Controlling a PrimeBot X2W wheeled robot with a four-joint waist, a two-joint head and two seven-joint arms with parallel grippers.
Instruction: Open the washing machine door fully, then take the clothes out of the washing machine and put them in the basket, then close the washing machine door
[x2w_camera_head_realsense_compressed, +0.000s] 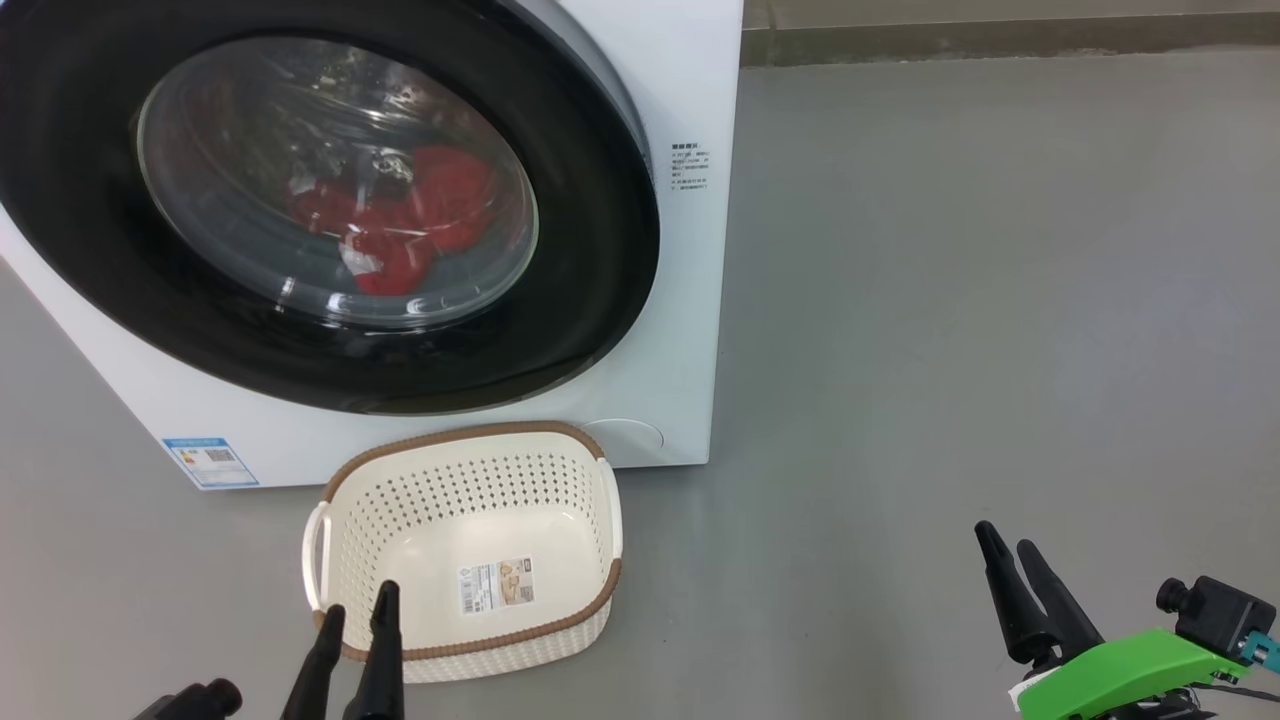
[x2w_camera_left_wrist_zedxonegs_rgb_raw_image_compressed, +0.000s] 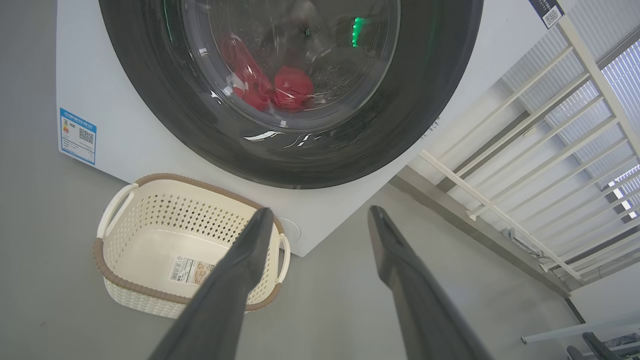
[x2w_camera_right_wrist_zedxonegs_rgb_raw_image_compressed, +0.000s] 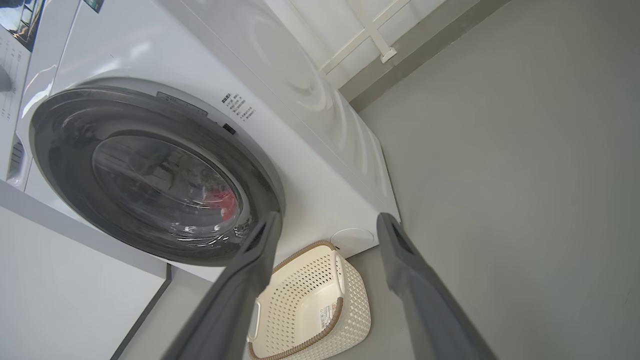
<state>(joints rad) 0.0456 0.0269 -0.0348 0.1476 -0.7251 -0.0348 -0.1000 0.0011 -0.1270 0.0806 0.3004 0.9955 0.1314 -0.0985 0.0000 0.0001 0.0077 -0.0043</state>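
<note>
Shut washing machine door (x2w_camera_head_realsense_compressed: 585, 300), w/ clothes (x2w_camera_head_realsense_compressed: 400, 225) behind its glass, lies straight far of spread, empty left gripper (x2w_camera_head_realsense_compressed: 360, 602) by basket (x2w_camera_head_realsense_compressed: 470, 438) near rim; right gripper (x2w_camera_head_realsense_compressed: 1006, 538), also spread & empty, sits well apart to right.

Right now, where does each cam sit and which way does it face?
Head view: up on the head, looking forward and down at the shut washing machine door and the basket; left gripper and right gripper, both open, at the bottom.
Left wrist view: low, looking down along its fingers at door and basket.
Right wrist view: further right, along its fingers, door seen obliquely.
Shared: all three see door and basket.
</note>
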